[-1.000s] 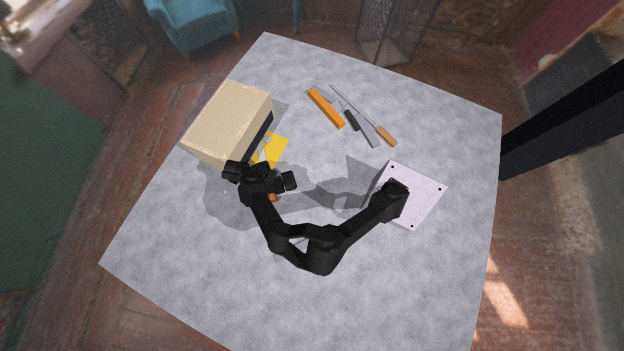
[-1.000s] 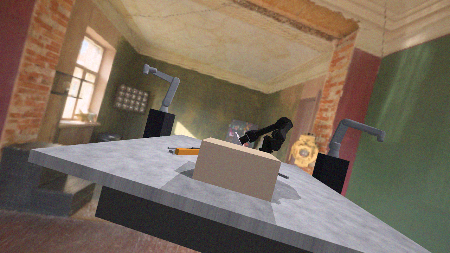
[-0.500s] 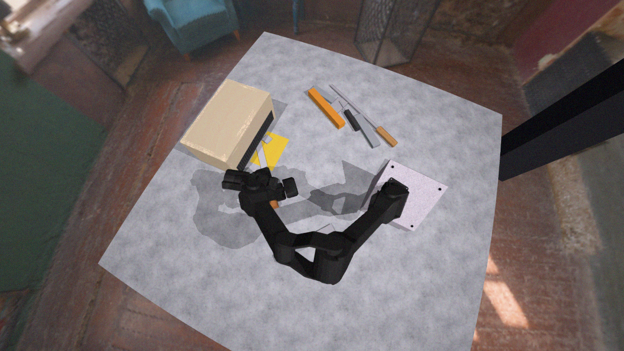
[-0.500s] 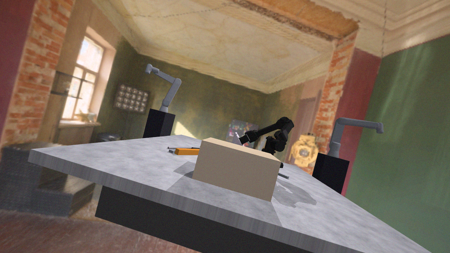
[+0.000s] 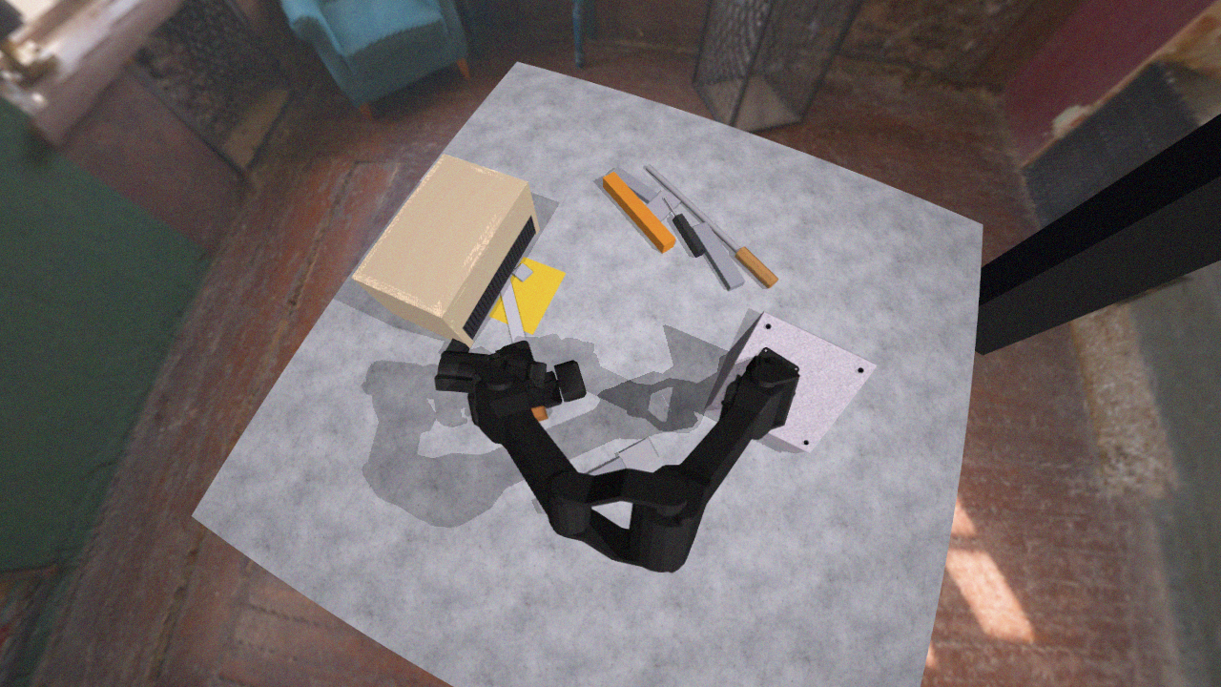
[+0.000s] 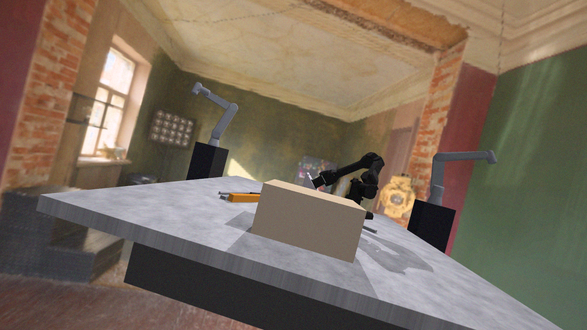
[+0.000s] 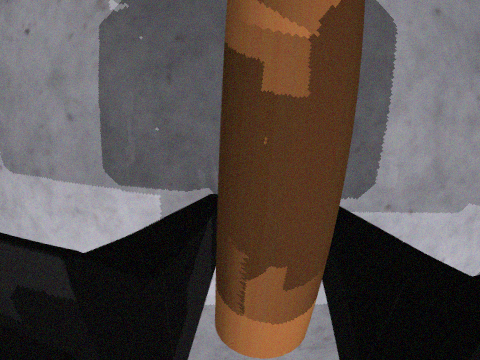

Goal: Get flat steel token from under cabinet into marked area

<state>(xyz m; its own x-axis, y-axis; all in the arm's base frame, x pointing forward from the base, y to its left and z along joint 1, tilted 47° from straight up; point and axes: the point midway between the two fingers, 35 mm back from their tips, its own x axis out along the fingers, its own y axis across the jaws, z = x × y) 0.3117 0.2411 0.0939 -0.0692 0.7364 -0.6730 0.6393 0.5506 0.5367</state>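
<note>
My gripper (image 5: 514, 378) (image 6: 324, 178) (image 7: 271, 212) is shut on the round orange handle (image 7: 287, 140) (image 5: 539, 413) of a tool. It hovers above the table just in front of the beige cabinet (image 5: 444, 243) (image 6: 307, 217). The tool's grey blade (image 5: 509, 305) (image 6: 308, 180) reaches out over the yellow marked area (image 5: 539, 294), raised off the table. A small flat grey piece (image 5: 522, 272), seemingly the token, lies on the yellow area close to the cabinet's dark vent slots (image 5: 499, 278). The wrist view shows only the handle, gripper fingers and table.
Several other tools lie at the back of the table: an orange bar (image 5: 638, 211) (image 6: 243, 197), a black-handled tool (image 5: 688, 234), a grey strip (image 5: 721, 260) and a thin rod with an orange handle (image 5: 756, 266). The arm's base plate (image 5: 823, 376) is at the right.
</note>
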